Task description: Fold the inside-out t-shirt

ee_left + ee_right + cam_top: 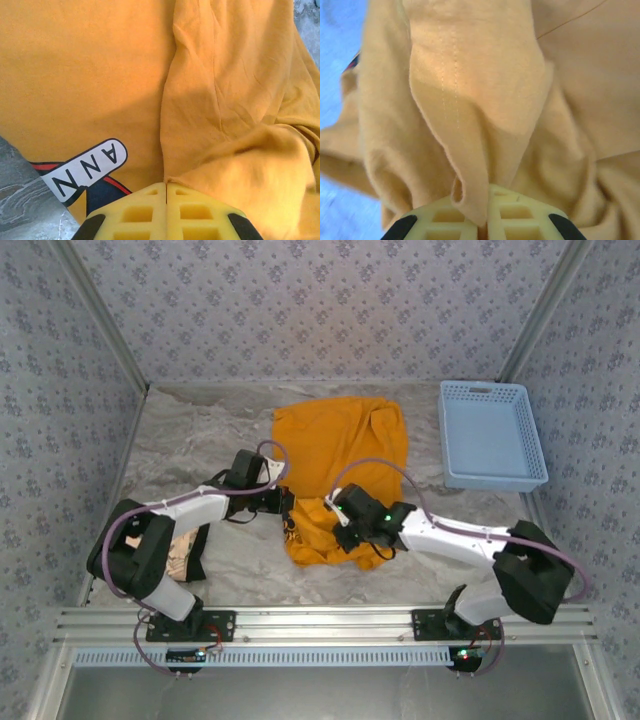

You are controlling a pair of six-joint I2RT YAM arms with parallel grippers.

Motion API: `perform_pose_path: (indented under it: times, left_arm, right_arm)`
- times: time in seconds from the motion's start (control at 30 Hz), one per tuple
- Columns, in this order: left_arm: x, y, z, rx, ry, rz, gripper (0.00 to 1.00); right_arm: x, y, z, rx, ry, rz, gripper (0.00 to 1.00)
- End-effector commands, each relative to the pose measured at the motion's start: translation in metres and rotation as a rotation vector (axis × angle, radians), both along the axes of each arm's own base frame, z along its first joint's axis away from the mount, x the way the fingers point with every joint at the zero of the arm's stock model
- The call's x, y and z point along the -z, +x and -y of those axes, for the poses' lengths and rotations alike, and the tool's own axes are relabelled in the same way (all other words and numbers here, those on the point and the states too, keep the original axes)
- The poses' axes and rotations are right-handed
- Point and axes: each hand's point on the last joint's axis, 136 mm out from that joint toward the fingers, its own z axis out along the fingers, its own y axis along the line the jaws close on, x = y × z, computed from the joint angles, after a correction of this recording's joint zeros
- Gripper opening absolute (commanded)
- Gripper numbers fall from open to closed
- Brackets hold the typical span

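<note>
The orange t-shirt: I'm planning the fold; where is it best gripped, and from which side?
Grip the t-shirt by its bunched near edge, coming from the arms' side: raised folds there offer a pinch, while the far part lies flat. The left fingers and right fingers are shut on it.

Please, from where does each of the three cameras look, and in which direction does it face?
Top external: above and behind the arm bases, looking down on the table, t-shirt and blue basket; both arms, left gripper and right gripper show.
Left wrist: on the left arm, facing along the left gripper's shut yellow tips onto the t-shirt's printed graphic.
Right wrist: on the right arm, facing along the right gripper, shut on a t-shirt fold.
Shared: all views see the t-shirt.
</note>
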Motion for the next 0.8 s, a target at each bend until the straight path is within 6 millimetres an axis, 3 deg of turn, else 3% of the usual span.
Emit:
perform_pose_path:
  times: [0.0, 0.07, 0.17, 0.23, 0.3, 0.4, 0.5, 0.6, 0.67, 0.77]
  left_arm:
    - [-0.002, -0.013, 0.001, 0.016, -0.029, -0.018, 0.00]
    - [-0.003, -0.019, 0.000, 0.026, -0.029, -0.029, 0.02]
    - [-0.012, -0.024, -0.002, 0.030, -0.047, -0.009, 0.17]
    - [-0.021, -0.025, 0.000, 0.042, -0.073, 0.023, 0.31]
    - [-0.027, -0.023, 0.001, 0.046, -0.075, 0.043, 0.36]
    - [-0.027, -0.020, -0.001, 0.036, -0.059, 0.036, 0.35]
    - [-0.014, -0.018, -0.008, -0.001, -0.025, 0.014, 0.20]
    - [-0.003, -0.021, -0.015, -0.030, -0.017, -0.029, 0.14]
    - [0.002, -0.024, -0.017, -0.037, -0.017, -0.037, 0.14]
    - [0.003, -0.028, -0.016, -0.021, -0.026, -0.045, 0.25]
  right_arm:
    - [-0.032, -0.037, -0.036, -0.285, 0.269, -0.029, 0.11]
    - [-0.055, -0.046, -0.045, -0.359, 0.348, 0.009, 0.10]
    - [-0.078, -0.049, -0.056, -0.419, 0.413, -0.009, 0.09]
    - [-0.087, -0.053, -0.065, -0.460, 0.445, -0.050, 0.09]
    - [-0.091, -0.057, -0.074, -0.498, 0.472, -0.088, 0.14]
    - [-0.086, -0.063, -0.086, -0.545, 0.450, -0.137, 0.18]
    - [-0.070, -0.074, -0.093, -0.577, 0.404, -0.178, 0.19]
    - [-0.060, -0.071, -0.092, -0.534, 0.348, -0.153, 0.18]
    - [-0.058, -0.064, -0.084, -0.488, 0.296, -0.098, 0.24]
    - [-0.056, -0.051, -0.070, -0.416, 0.205, 0.015, 0.37]
